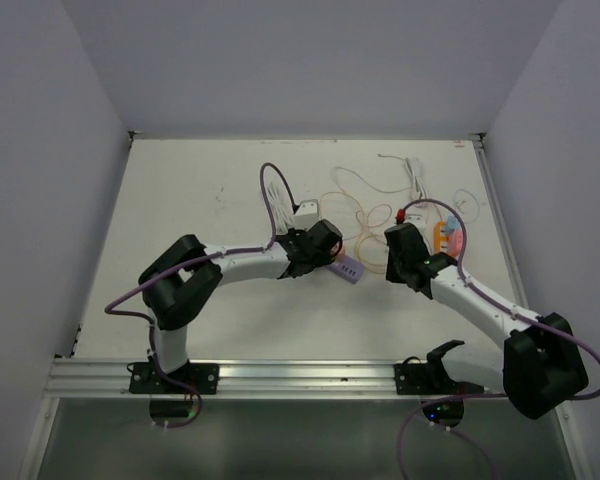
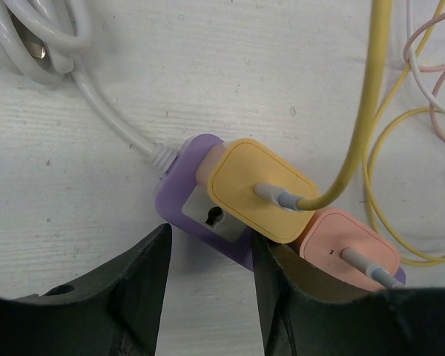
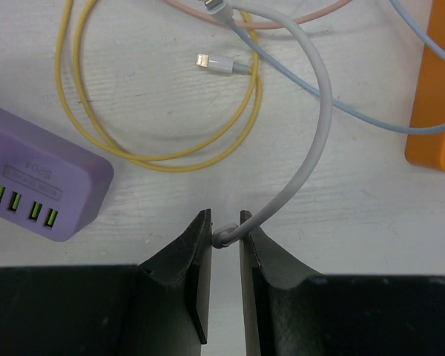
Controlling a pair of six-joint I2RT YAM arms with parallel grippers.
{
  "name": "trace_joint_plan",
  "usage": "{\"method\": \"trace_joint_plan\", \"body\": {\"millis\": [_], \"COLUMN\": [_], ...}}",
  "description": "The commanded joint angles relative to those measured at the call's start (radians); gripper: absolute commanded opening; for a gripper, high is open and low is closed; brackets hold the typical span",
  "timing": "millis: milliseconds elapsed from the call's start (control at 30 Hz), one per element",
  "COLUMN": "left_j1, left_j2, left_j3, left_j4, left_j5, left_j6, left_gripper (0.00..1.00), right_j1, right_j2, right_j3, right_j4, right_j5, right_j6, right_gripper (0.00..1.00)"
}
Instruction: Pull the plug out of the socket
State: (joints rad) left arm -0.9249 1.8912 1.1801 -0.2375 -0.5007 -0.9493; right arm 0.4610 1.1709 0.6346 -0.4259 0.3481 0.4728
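The left gripper (image 2: 210, 241) shows its black fingers along the bottom of its wrist view, standing wide apart and straddling the near edge of the purple power strip (image 2: 179, 182). The finger at 3 o'clock touches the strip beneath the yellow plug (image 2: 259, 189), while a sliver of table (image 2: 74, 222) shows beside the finger at 9 o'clock, so it clasps nothing. The yellow plug sits seated in the strip at 12 o'clock from the jaws. The pink plug (image 2: 348, 248) is at its 4 o'clock, touching it and also seated. A yellow cable (image 2: 367, 111) climbs from the yellow plug toward 1 o'clock, and the strip's white cord (image 2: 111, 119) leaves toward 10 o'clock.

In its own wrist view the right gripper (image 3: 224, 219) is almost closed, pinching a grey cable (image 3: 322, 111) that arcs away toward 12 o'clock. An orange power strip (image 3: 434, 89) lies at 2 o'clock.

From above, both grippers are mid-table, the right at 3 o'clock of the left and apart from it
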Motion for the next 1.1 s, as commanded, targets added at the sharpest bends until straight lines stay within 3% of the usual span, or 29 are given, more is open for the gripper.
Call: {"method": "trace_joint_plan", "body": {"millis": [0, 100, 133, 233, 467, 600, 900, 1067], "left_j1": [0.028, 0.028, 0.028, 0.027, 0.031, 0.040, 0.067, 0.069], "left_j2": [0.048, 0.036, 0.031, 0.023, 0.022, 0.013, -0.006, -0.007], "left_j3": [-0.069, -0.073, -0.076, -0.083, -0.091, -0.091, -0.115, -0.117], "left_j4": [-0.240, -0.232, -0.220, -0.204, -0.189, -0.198, -0.177, -0.158], "left_j5": [-0.013, -0.012, -0.006, 0.004, 0.011, 0.010, 0.022, 0.036], "left_j6": [0.115, 0.129, 0.135, 0.144, 0.176, 0.193, 0.241, 0.279], "left_gripper": [0.50, 0.52, 0.52, 0.53, 0.53, 0.53, 0.53, 0.53], "right_j1": [-0.015, -0.015, -0.015, -0.015, -0.015, -0.015, -0.015, -0.015], "right_j2": [0.016, 0.016, 0.013, -0.022, -0.080, -0.086, -0.191, -0.189], "right_j3": [0.066, 0.076, 0.077, 0.062, 0.085, 0.117, 0.267, 0.320], "right_j4": [0.002, 0.010, 0.010, 0.015, 0.000, -0.091, -0.376, -0.293], "right_j5": [-0.067, -0.095, -0.104, -0.133, -0.218, -0.261, -0.328, -0.446], "right_j6": [0.029, -0.002, -0.023, -0.066, -0.151, -0.129, -0.178, -0.279], "right_gripper": [0.18, 0.32, 0.42, 0.60, 0.76, 0.97, 0.99, 0.99]}}
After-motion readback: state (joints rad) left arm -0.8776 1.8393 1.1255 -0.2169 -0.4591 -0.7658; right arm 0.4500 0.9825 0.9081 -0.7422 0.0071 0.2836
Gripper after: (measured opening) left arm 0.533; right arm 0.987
